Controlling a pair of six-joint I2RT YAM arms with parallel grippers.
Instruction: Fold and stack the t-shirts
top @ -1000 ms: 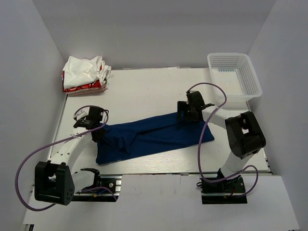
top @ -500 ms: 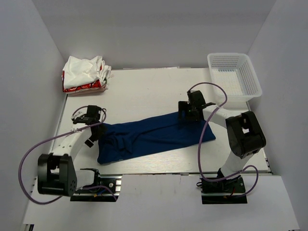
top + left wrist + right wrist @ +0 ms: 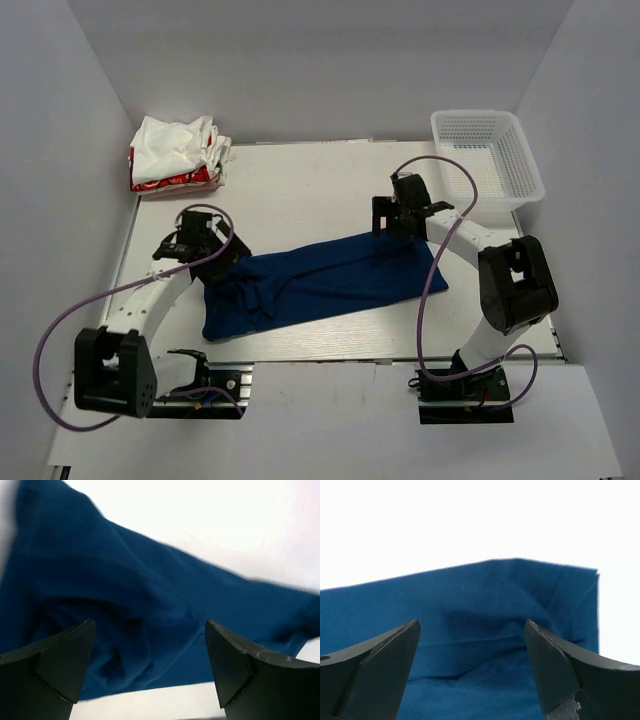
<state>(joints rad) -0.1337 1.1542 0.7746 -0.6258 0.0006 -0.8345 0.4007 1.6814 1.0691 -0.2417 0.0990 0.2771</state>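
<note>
1. The left end effector (image 3: 149, 625) is released. Its jaws stand wide with nothing between them, and it hangs just above the rumpled end of the navy t-shirt (image 3: 320, 280).
2. The left arm reaches forward from its base with the elbow bent and the wrist pitched down at the cloth.
3. The navy t-shirt lies on the counter (image 3: 300, 190) as a long folded band between the two end effectors. It is bunched under the left one and flatter toward the right one.
4. The right end effector (image 3: 471, 624) is also released and empty. It is poised over the shirt's far edge, with a crisp folded corner ahead and to its right.
5. The right arm arcs up from its base, and its forearm stretches forward and inward over the cloth.
6. The shirt looks soft, light and limp, so it will likely sag and slide on itself. Pinching all layers at the end corners, with both sides lifting together, seems the safest hold.
7. Well beyond the left end effector sits a pile of white and red t-shirts (image 3: 175, 155). Beyond and to the right of the right end effector stands a white basket (image 3: 487, 155).
</note>
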